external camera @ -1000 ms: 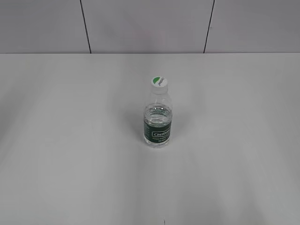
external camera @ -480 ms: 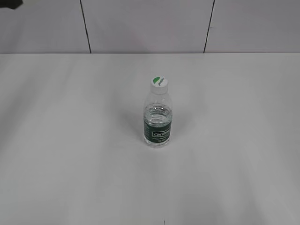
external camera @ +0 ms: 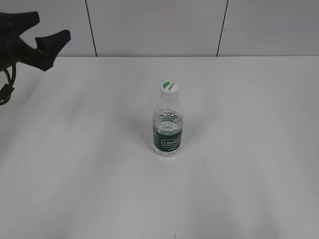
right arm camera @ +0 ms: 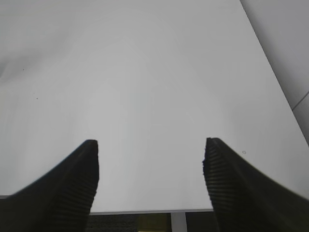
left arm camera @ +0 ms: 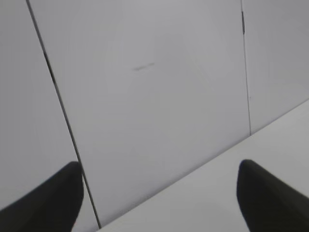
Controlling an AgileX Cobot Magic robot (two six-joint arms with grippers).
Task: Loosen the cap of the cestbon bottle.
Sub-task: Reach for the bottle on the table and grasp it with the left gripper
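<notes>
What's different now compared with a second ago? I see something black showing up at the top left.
The left arm's black end effector has swung into the exterior view from the upper left corner, jaws open and holding nothing, far from the small clear plastic cestbon bottle. The bottle stands upright where it was on the white table, its white and green screw cap still on. Nothing was grasped.

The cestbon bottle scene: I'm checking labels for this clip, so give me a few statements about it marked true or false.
1. The cestbon bottle stands upright on the table. True.
2. The cap lies on the table beside the bottle. False: it sits on the bottle's neck.
3. The left gripper is clamped on the bottle. False: it is open at the far left edge, well apart from it.
4. The right gripper is open with nothing between its jaws. True.
5. The bottle holds some water. True.
</notes>
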